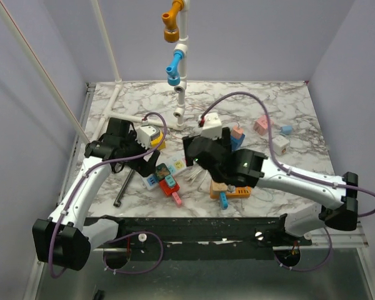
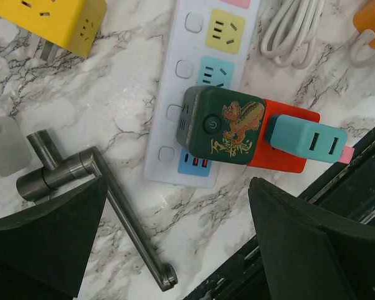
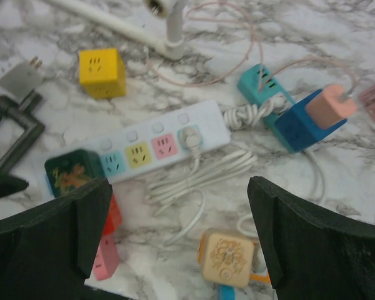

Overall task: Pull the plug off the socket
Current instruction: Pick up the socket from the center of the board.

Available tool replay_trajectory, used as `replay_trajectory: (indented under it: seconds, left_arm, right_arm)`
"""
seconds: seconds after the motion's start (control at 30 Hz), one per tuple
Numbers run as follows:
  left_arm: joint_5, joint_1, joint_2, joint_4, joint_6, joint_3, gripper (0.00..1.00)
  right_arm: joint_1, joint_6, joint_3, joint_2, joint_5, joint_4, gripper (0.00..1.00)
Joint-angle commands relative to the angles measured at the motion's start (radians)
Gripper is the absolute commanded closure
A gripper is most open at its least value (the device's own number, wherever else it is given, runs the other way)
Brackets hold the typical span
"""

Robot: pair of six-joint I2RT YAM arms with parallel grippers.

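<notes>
The socket [image 2: 189, 75], a long white strip with pastel outlets, was seen lying flat on the marble worktop [image 2: 128, 94], near the front edge between the two arms. The plug [image 2: 222, 128], a dark green cube with a gold dragon motif, was seated on the strip's end outlet, where a blue face was partly covered by it. A red block [image 2: 292, 164] carrying a teal plug [image 2: 307, 141] was pressed against the green cube's side. The strip's white cord [image 2: 294, 31] was bundled just beside it.

The left pincer [image 2: 178, 187] was held above the strip's end with its fingers spread wide. The green cube lay ahead of the gap and was touched by neither finger. The right pincer [image 3: 178, 187] was likewise spread open and empty, held over the coiled cord near the strip's middle.

A yellow cube [image 2: 50, 22] was set apart from the strip, and a metal crank [image 2: 115, 209] lay on the marble beside the strip's end.
</notes>
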Motion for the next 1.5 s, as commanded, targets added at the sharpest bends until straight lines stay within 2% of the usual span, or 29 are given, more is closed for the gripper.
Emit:
replay_trajectory:
  seconds: [0.0,0.13,0.33,0.43,0.77,1.1,1.37,1.47]
  left_arm:
    - [0.026,-0.004,0.0,0.068,-0.029,-0.039,0.01]
    - [0.031,-0.004,0.032,0.099,-0.028,-0.067,0.02]
    - [0.068,-0.003,0.123,0.114,-0.035,-0.048,0.01]
    - [0.073,-0.003,0.151,0.114,-0.032,-0.027,0.02]
    - [0.092,0.013,0.161,0.097,0.003,-0.025,0.01]
    - [0.047,0.016,0.147,0.096,0.026,-0.052,0.02]
    - [0.066,0.024,0.139,0.11,0.013,-0.071,0.02]
    - [0.065,0.027,0.146,0.115,0.014,-0.077,0.01]
  right_arm:
    - [0.164,0.1,0.059,0.133,0.145,-0.139,0.0]
    - [0.251,0.124,0.075,0.237,0.09,-0.112,0.0]
    - [0.272,-0.002,-0.047,0.258,-0.057,0.172,0.04]
    - [0.268,-0.066,-0.07,0.272,-0.131,0.259,0.06]
    - [0.205,-0.073,-0.073,0.364,-0.273,0.292,0.12]
    - [0.17,-0.121,-0.062,0.422,-0.285,0.339,0.22]
    - [0.168,-0.101,-0.106,0.412,-0.29,0.359,0.39]
    - [0.167,-0.098,-0.117,0.414,-0.291,0.367,0.49]
